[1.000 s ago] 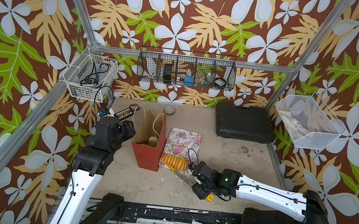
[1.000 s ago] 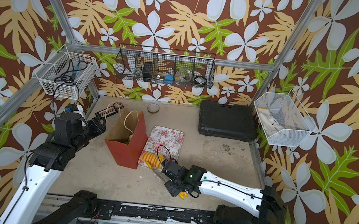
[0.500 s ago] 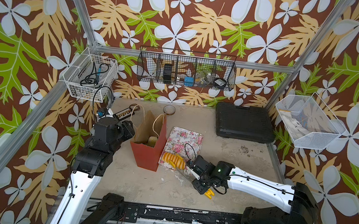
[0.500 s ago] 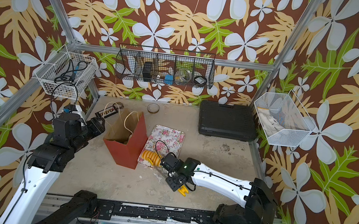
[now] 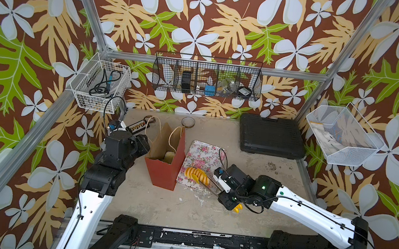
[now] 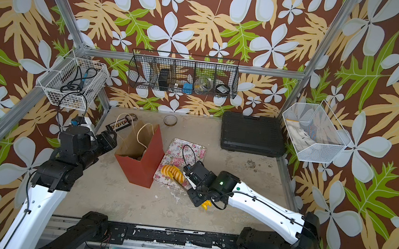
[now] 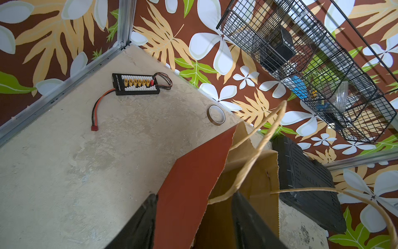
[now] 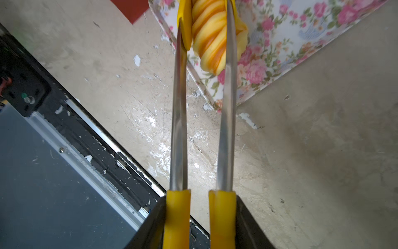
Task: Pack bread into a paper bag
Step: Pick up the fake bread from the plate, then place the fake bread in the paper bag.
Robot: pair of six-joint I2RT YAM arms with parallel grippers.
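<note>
The paper bag (image 5: pixel 163 174) (image 6: pixel 141 172) stands open left of centre, red outside and brown inside, with a pale piece of bread (image 5: pixel 169 156) at its bottom. My left gripper (image 5: pixel 145 144) (image 7: pixel 193 203) is open, its jaws beside the bag, to its left. A golden ridged loaf of bread (image 5: pixel 195 175) (image 6: pixel 172 172) (image 8: pixel 212 36) lies on the floral tray (image 5: pixel 203 153). My right gripper (image 5: pixel 222 187) (image 8: pixel 200 215) is shut on the yellow-handled tongs (image 8: pixel 178 112), whose tips press on both sides of the loaf.
A black case (image 5: pixel 271 137) lies at the back right. A tape roll (image 5: pixel 188 122) and a black connector board (image 7: pixel 135 84) sit behind the bag. Wire baskets hang on the left, back and right walls. The rig's black rail (image 5: pixel 181 237) borders the front edge.
My right arm has risen a little and its gripper has squeezed the tongs closed on the ridged loaf. The left arm and the bag have stayed put.
</note>
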